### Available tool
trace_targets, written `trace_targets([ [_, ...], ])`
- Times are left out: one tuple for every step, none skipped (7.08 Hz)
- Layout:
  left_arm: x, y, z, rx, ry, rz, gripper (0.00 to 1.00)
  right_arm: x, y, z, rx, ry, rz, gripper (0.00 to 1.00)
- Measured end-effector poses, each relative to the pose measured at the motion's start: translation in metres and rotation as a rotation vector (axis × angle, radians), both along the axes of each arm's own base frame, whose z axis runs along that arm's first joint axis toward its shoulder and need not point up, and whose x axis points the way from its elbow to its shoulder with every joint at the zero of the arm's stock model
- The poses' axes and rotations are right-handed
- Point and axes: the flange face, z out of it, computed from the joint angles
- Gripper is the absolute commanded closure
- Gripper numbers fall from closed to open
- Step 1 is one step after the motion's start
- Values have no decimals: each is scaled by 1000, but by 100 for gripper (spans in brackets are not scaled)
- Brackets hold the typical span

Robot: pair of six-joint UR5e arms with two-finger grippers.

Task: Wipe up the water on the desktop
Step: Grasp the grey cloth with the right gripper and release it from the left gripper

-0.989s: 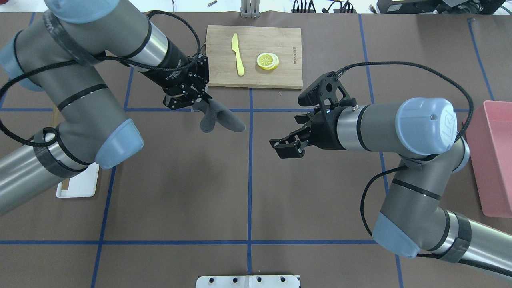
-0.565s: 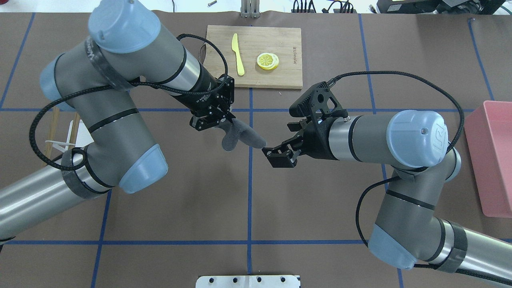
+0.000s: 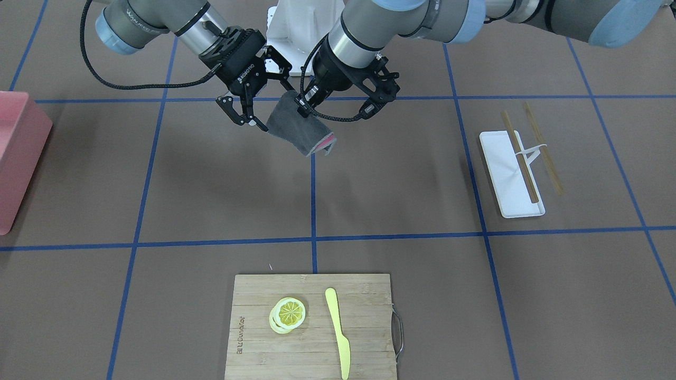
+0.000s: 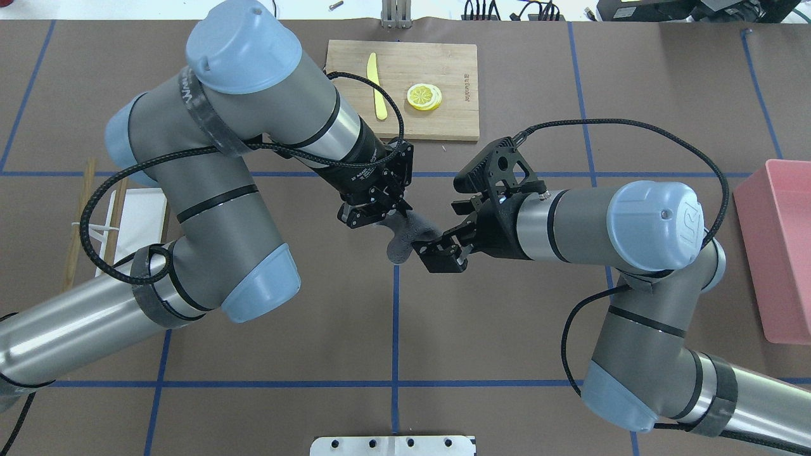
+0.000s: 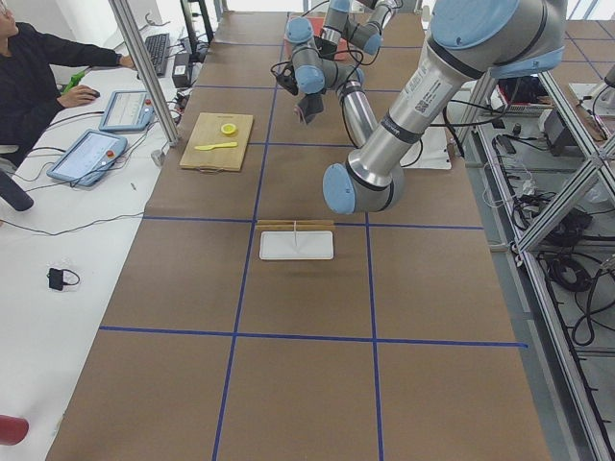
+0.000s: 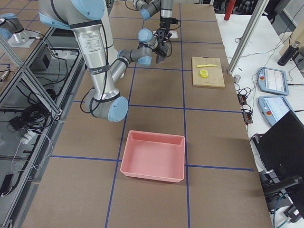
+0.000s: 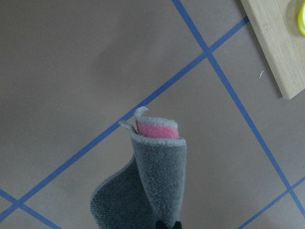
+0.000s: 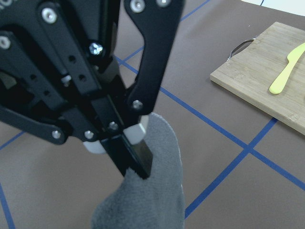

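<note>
The desktop (image 4: pixel 285 329) is brown with blue tape lines; no water shows on it. My left gripper (image 4: pixel 388 218) is shut on the top of a folded grey cloth (image 4: pixel 404 239) with a pink inner face and holds it above the table's middle. The cloth hangs free in the front view (image 3: pixel 298 129) and in the left wrist view (image 7: pixel 155 181). My right gripper (image 4: pixel 437 252) is open, right beside the cloth's edge. In the front view the right gripper (image 3: pixel 248 120) stands just left of the cloth. The right wrist view shows the left gripper's fingertips (image 8: pixel 136 157) pinching the cloth (image 8: pixel 152 195).
A bamboo cutting board (image 4: pixel 456 120) with a yellow knife (image 4: pixel 378 95) and lemon slices (image 4: pixel 424 96) lies at the far middle. A pink bin (image 4: pixel 779 253) stands at the right edge. A white stand (image 3: pixel 509 174) with two wooden bars lies on the left side.
My left arm has carried the cloth right and nearer, toward the table's middle. My right gripper has barely moved and now stands at the cloth's edge, still open.
</note>
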Motion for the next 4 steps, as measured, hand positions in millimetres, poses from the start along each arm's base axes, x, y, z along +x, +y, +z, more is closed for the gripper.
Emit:
trace_targets([
  [1,0,-1,-3,2,3,100,0,0,0,-1,-1,-1,72],
  [2,0,-1,-6,0,4,100,1,1,-1,-1,-4,-2,95],
  [3,-1,1,-10,-4,5,100,2,2,-2,-1,-7,-3,100],
  [4,-2,2,-11,-7,4,100,5,3,-2,-1,-9,-5,100],
])
